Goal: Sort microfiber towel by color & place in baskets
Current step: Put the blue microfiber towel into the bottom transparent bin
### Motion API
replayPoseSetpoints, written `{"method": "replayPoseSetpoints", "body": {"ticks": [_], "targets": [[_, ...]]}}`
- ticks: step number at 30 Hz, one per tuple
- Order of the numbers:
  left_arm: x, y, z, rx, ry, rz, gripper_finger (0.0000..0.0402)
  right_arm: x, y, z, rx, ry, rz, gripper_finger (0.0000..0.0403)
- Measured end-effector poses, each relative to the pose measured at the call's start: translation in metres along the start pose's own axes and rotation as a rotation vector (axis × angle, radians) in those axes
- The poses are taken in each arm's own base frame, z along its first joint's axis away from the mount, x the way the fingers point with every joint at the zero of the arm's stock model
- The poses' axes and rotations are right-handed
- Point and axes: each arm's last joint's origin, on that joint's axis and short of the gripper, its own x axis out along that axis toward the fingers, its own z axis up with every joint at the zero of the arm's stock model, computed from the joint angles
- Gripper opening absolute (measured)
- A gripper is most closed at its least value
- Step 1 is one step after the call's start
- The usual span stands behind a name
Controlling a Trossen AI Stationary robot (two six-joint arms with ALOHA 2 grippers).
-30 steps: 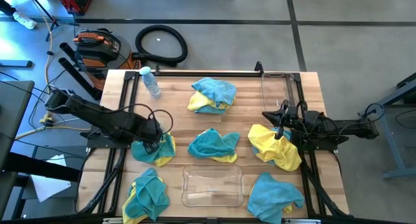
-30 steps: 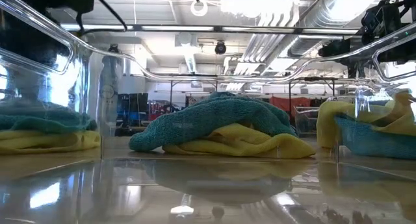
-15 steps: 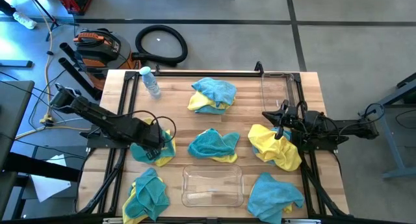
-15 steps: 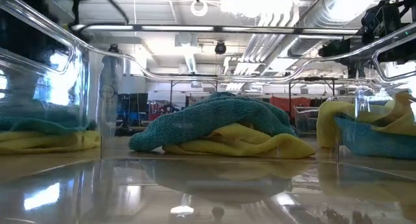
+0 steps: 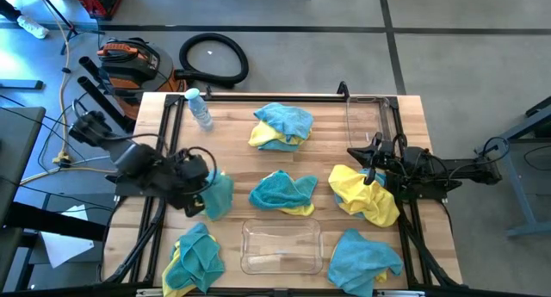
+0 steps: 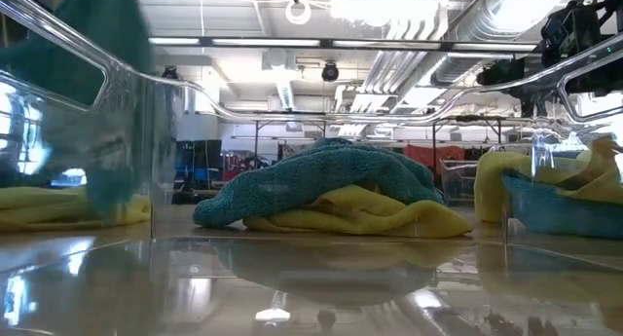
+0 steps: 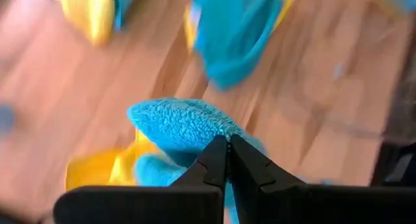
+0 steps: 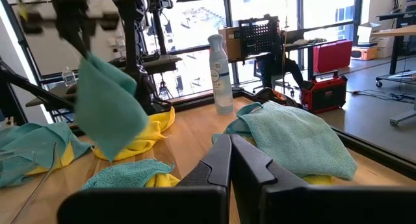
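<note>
My left gripper hangs above the table's left side, shut on a teal microfiber towel that also shows in the right wrist view. A yellow towel lies on the table under it. More teal and yellow towel heaps lie at far centre, centre, right, near right and near left. One clear basket stands at near centre, another at far right. My right gripper waits shut at the right, touching nothing. My left gripper pinches a bunched fold of the teal towel between its two fingertips, slanting down from above. The towel hangs slack below the fingers. Its lower end is near the yellow towel; whether they touch I cannot tell.
A clear water bottle stands at the table's far left. Black frame rails run along the left and right sides. Bare wood shows between the heaps.
My left gripper has taken hold of the teal towel and risen, its arm folding back toward the table's left edge. The teal towel has come up off the yellow one and now hangs; the yellow towel has stayed on the table.
</note>
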Motion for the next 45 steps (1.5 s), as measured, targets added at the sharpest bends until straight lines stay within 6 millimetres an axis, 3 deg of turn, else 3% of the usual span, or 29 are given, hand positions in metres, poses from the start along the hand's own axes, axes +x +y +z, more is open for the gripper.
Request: {"method": "replayPoseSetpoints", "body": {"ticks": [4, 10, 22, 26, 34, 45], "targets": [[-0.020, -0.015, 0.016, 0.047, -0.097, -0.030, 0.0000, 0.000, 0.000, 0.000, 0.000, 0.000, 0.000, 0.0000], [-0.030, -0.052, 0.047, 0.158, -0.155, -0.062, 0.0000, 0.000, 0.000, 0.000, 0.000, 0.000, 0.000, 0.0000], [-0.020, -0.126, 0.095, 0.308, -0.202, -0.155, 0.0000, 0.000, 0.000, 0.000, 0.000, 0.000, 0.001, 0.0000], [-0.004, -0.143, 0.103, 0.336, -0.181, -0.172, 0.0000, 0.000, 0.000, 0.000, 0.000, 0.000, 0.000, 0.0000], [0.052, -0.168, 0.103, 0.361, -0.053, -0.137, 0.0000, 0.000, 0.000, 0.000, 0.000, 0.000, 0.000, 0.0000], [0.153, -0.191, 0.094, 0.375, 0.175, -0.082, 0.0000, 0.000, 0.000, 0.000, 0.000, 0.000, 0.000, 0.0000]]}}
